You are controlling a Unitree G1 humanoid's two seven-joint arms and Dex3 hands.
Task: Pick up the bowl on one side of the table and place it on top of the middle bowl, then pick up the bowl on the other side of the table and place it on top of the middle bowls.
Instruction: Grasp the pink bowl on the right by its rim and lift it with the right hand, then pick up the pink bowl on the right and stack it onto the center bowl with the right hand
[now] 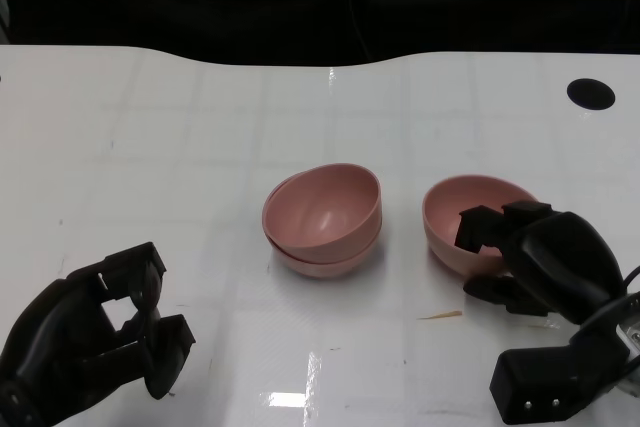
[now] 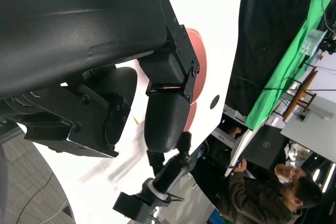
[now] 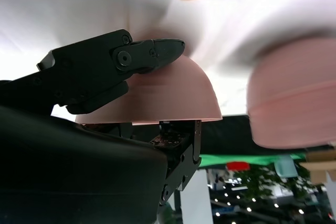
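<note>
Head view: two pink bowls already nested mid-desk as the stack (image 1: 323, 219), top one tilted, so first half of task judged done. Third pink bowl (image 1: 470, 222) just to the stack's right on the white desk (image 1: 200, 127), apart from it, rim clamped by fingers (image 1: 480, 227) of right hand (image 1: 545, 262): some inside, others against outer wall, confirmed in right wrist view (image 3: 157, 51). Left hand (image 1: 95, 332) low near desk edge, fingers curled loosely, apart, holding nothing, clear of the stack.
</note>
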